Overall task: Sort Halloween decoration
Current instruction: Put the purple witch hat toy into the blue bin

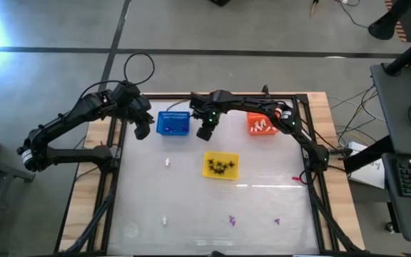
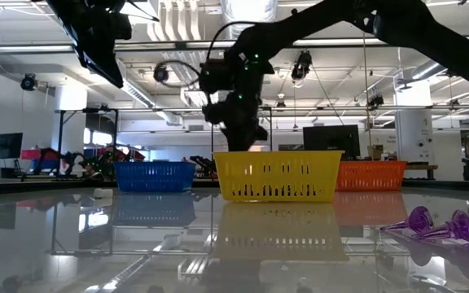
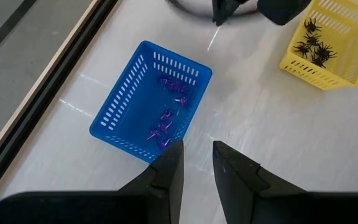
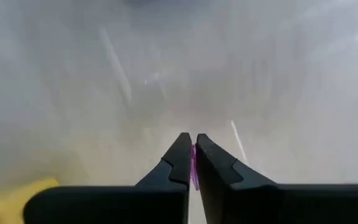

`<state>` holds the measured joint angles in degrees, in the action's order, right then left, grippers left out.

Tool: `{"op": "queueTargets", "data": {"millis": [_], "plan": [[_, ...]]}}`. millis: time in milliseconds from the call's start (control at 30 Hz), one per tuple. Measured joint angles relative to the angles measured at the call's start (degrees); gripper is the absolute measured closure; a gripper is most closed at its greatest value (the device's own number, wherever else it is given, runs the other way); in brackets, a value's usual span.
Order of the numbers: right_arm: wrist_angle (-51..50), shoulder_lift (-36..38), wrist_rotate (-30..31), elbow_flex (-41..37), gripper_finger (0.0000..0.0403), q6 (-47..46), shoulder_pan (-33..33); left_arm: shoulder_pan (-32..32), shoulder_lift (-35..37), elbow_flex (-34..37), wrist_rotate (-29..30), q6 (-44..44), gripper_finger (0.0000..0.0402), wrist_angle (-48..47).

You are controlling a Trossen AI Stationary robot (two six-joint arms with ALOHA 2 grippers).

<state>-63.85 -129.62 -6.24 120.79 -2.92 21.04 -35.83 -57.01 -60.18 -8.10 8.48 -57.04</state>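
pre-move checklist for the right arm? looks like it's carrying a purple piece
1. Right claw shut on a purple trinket: ok, a purple sliver shows between the fingers.
2. Blue basket is the purple bin: ok, purple pieces already lie in it.
3. Right claw above that basket: not ok, in the high view it hangs between the blue basket and the yellow basket, beside both.
4. Left claw out of the way: cannot tell, it hovers close to the blue basket's other side, fingers apart and empty.
5. Yellow basket holds only black spiders: ok.
6. Pieces left on the table: not ok, purple ones and white ones remain.
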Motion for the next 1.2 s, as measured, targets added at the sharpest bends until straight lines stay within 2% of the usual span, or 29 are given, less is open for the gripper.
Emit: {"op": "queueTargets", "data": {"millis": [133, 267, 500, 1067, 1200], "plan": [[3.29, 0.09, -0.57, 4.18, 0.0394, -0.58, 0.00, -0.01, 0.00, 0.00, 0.00, 0.08, 0.0333, 0.00], [8.29, 0.09, -4.05, 7.06, 0.0394, -2.23, 0.02, 0.00, 0.00, 0.00, 0.00, 0.21, 0.0333, 0.00], [20.14, 0.09, -6.40, 7.80, 0.0394, -8.13, 0.00, -0.01, 0.00, 0.00, 0.00, 0.45, 0.0333, -0.01], [24.02, -5.29, -6.91, 7.85, 0.0394, -10.19, -0.01, 0.00, 0.00, 0.00, 0.00, 0.45, 0.0333, -0.10], [24.59, -5.29, -6.84, 7.85, 0.0381, -10.16, -0.02, 0.00, 0.00, 0.00, 0.00, 0.44, 0.0333, -0.12]]}}
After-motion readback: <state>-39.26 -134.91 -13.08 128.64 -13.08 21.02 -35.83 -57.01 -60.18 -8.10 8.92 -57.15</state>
